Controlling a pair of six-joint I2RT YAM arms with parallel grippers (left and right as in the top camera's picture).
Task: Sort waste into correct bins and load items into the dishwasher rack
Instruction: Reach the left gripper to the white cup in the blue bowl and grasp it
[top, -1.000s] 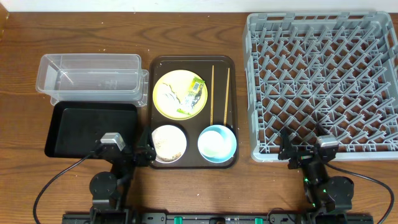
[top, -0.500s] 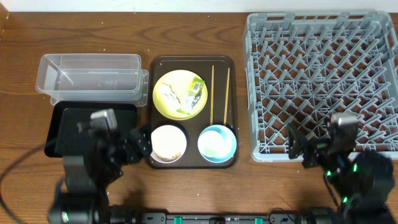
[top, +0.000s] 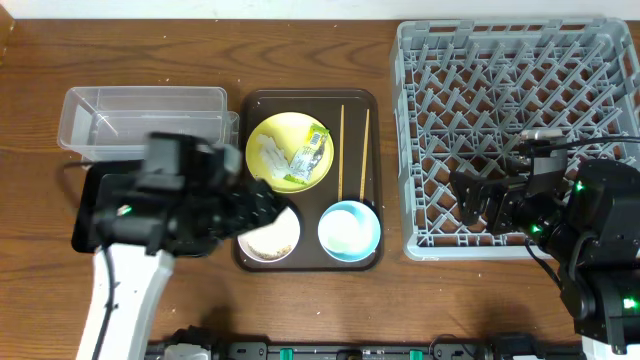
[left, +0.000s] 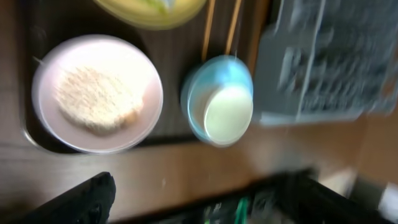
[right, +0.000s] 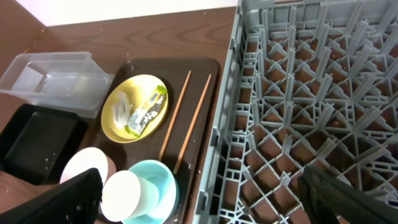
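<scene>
Above the near left corner of the brown serving tray (top: 310, 96), the left claw (top: 268, 206) hangs with its fingers spread wide and nothing between them. Its own blurred camera shows a dark finger (left: 81, 199) at each lower corner of the view, and the white-pinkish bowl (left: 96, 93), holding a mound of rice grains (left: 93, 99), lies just beyond them. To that bowl's right sits the light blue bowl (top: 349, 230), close to it but apart, near the tray's front right corner. Behind the two bowls the yellow plate (top: 290, 150) carries the green-and-white wrapper (top: 311, 155) on its right half and some white bits (top: 268, 152) on its left. The two chopsticks (top: 340, 150) lie parallel between the plate and the tray's right rim, running front to back. The left arm (top: 150, 215) covers much of the black tray (top: 92, 205); the clear tub (top: 140, 120) stands just behind it, its right end just beside the serving tray. A narrow strip of bare counter (top: 392, 150) separates the serving tray from the dishwasher rack (top: 520, 90), and a wider band runs along the front. The right claw (top: 470, 200), likewise spread wide and holding nothing, hovers over the rack's near left part, well apart from the bowls and plate, with rows of upright pegs beyond it.
</scene>
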